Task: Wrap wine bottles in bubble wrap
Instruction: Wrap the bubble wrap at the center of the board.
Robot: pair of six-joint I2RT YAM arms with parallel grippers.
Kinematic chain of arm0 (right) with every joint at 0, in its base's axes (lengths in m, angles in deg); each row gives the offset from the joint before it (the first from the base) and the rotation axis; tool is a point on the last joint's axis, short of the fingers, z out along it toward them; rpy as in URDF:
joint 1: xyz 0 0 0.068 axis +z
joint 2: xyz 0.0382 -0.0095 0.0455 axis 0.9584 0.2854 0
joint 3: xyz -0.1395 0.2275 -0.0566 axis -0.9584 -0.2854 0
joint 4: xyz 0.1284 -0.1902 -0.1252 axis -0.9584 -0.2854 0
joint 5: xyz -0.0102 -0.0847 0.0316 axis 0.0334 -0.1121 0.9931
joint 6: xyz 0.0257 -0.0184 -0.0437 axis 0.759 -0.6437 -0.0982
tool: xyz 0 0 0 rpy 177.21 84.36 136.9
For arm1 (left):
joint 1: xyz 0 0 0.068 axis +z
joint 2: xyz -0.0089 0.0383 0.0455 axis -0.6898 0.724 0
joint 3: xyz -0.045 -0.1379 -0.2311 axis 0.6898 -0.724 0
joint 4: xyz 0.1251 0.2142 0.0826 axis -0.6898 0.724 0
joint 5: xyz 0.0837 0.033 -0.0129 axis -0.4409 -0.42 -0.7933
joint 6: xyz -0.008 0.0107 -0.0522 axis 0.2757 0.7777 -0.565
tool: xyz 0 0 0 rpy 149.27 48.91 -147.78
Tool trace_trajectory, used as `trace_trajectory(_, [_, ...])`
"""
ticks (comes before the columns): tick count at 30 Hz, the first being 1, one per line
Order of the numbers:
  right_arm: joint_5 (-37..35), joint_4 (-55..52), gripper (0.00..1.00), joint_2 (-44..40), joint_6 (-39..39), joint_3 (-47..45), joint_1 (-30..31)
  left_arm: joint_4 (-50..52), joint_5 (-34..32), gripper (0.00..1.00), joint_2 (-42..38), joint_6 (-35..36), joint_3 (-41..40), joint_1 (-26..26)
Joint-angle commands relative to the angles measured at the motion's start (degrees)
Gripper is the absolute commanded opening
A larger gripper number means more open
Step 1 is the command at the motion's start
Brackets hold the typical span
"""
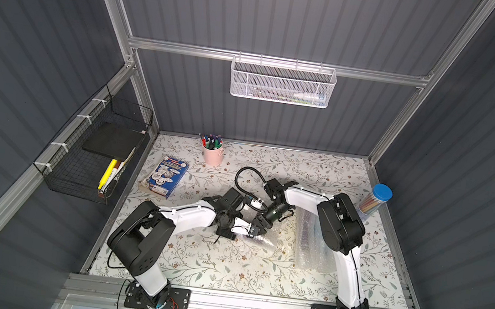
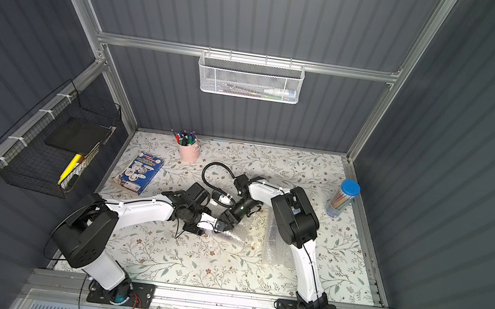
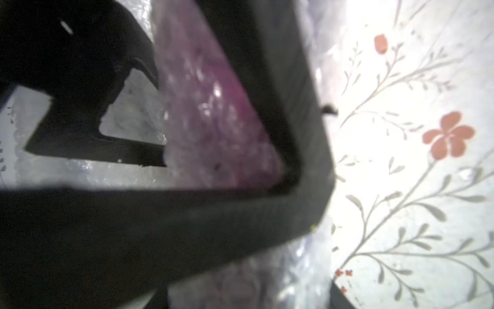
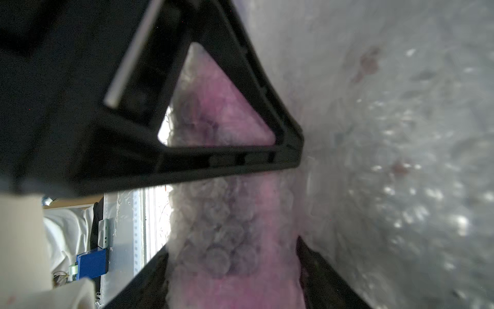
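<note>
Plainly, at the middle of the table, the bubble wrap looks only loosely rolled round the purple bottle. The fingers of the right gripper stand apart. The left gripper holds the wrapped bottle. Unpinned, the springy sheet could unfurl and let the bottle roll free.

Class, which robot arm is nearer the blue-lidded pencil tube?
Right. The right arm has its elbow just beside the pencil tube; the left arm reaches in from the opposite side, far from it.

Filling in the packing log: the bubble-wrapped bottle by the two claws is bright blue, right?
No. The bubble-wrapped bottle by the left claw and right claw is purple, not bright blue; both wrist views show it.
</note>
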Motion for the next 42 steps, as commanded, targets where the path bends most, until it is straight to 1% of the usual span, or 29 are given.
trace_trajectory(1, [0.45, -3.77, 0.75, -6.88, -2.24, -0.71, 0.23, 4.72, 5.25, 0.44, 2.11, -7.11, 2.57, 0.94])
trace_trajectory(3, [-0.83, -4.55, 0.75, -9.55, -2.45, -1.85, -0.78, 7.65, 8.24, 0.43, 2.96, -8.6, 4.13, 2.05])
trace_trajectory(5, [-3.08, -5.01, 0.75, -11.84, -2.2, -3.32, -1.98, 9.5, 10.84, 0.43, 3.6, -11.76, 5.6, 3.31])
trace_trajectory(8, [-6.21, -3.87, 0.75, -16.58, -1.44, -6.64, -3.95, 12.94, 15.27, 0.43, 4.98, -12.44, 7.59, 4.73])
trace_trajectory(11, [-12.42, -1.39, 0.75, -21.61, -1.26, -10.62, -4.46, 16.76, 19.98, 0.44, 7.58, -13.67, 10.23, 5.21])
trace_trajectory(13, [-14.06, 4.09, 0.74, -26.77, -0.78, -15.89, -4.46, 21.03, 23.79, 0.45, 10.64, -14.31, 14.11, 5.52])
trace_trajectory(15, [-14.43, 10.61, 0.74, -32.85, -0.56, -21.85, -3.98, 23.63, 25.32, 0.45, 13.63, -15.96, 17.32, 5.57])
trace_trajectory(16, [-16.12, 14.07, 0.74, -35.96, -1.78, -24.19, -2.82, 25.29, 26.52, 0.45, 15.33, -16.94, 19.13, 5.59])
trace_trajectory(17, [-19.03, 17.11, 0.74, -38.66, -2.85, -27.53, -1.22, 26.7, 27.62, 0.45, 16.81, -17.53, 20.74, 5.66])
trace_trajectory(19, [-26.75, 26.8, 0.79, -44.58, -5.33, -35.28, 3.47, 29.84, 29.96, 0.45, 19.8, -18.15, 23.99, 5.74])
trace_trajectory(21, [-31.18, 36.91, 0.81, -48.3, -7.79, -42.63, 6.94, 32.44, 32.47, 0.45, 21.94, -18.23, 25.64, 5.92])
trace_trajectory(22, [-32.2, 41.82, 0.82, -49.37, -8.44, -45.04, 8.17, 33.39, 33.16, 0.46, 22.87, -18.3, 28.16, 5.92])
trace_trajectory(23, [-32.83, 45.31, 0.82, -49.63, -9.06, -46.76, 8.95, 34.18, 33.89, 0.46, 23.51, -18.46, 28.66, 5.99])
trace_trajectory(25, [-38.9, 49.28, 0.83, -49.13, -12.32, -47.78, 11.16, 35.8, 34.87, 0.47, 25.2, -19.03, 29.54, 6.01])
trace_trajectory(28, [-47.26, 50.06, 0.85, -45.62, -16.34, -46.01, 14.23, 37.61, 35.77, 0.47, 26.7, -20.33, 30.88, 6.01])
trace_trajectory(31, [-50.52, 50.6, 0.85, -41.18, -20.73, -44.2, 16.05, 38.83, 36.03, 0.47, 27.2, -20.82, 31.33, 6.01])
trace_trajectory(33, [-56.67, 53.53, 0.84, -37.64, -22.13, -43.45, 17.54, 39.36, 36.91, 0.47, 27.12, -21.32, 31.31, 6.01])
trace_trajectory(34, [-60.01, 53.31, 0.84, -35.97, -22.76, -42.2, 18.32, 39.58, 37.27, 0.47, 27.05, -21.34, 31.15, 6.01])
trace_trajectory(35, [-60.78, 52.4, 0.84, -34.88, -23.02, -41.26, 18.6, 39.68, 37.42, 0.47, 26.94, -21.32, 30.89, 6.01])
trace_trajectory(37, [-59.18, 50.91, 0.82, -32.94, -23.6, -40.27, 18.95, 39.91, 37.84, 0.47, 26.52, -21.08, 30.15, 6.05])
trace_trajectory(39, [-59.12, 50.25, 0.79, -31.34, -24.21, -40.31, 19.8, 39.93, 38.2, 0.47, 26.17, -21.36, 30.03, 6.16])
trace_trajectory(42, [-61.49, 49.49, 0.75, -29.52, -24.45, -40.31, 20.87, 40.39, 38.24, 0.53, 25.72, -20.85, 29.96, 6.27])
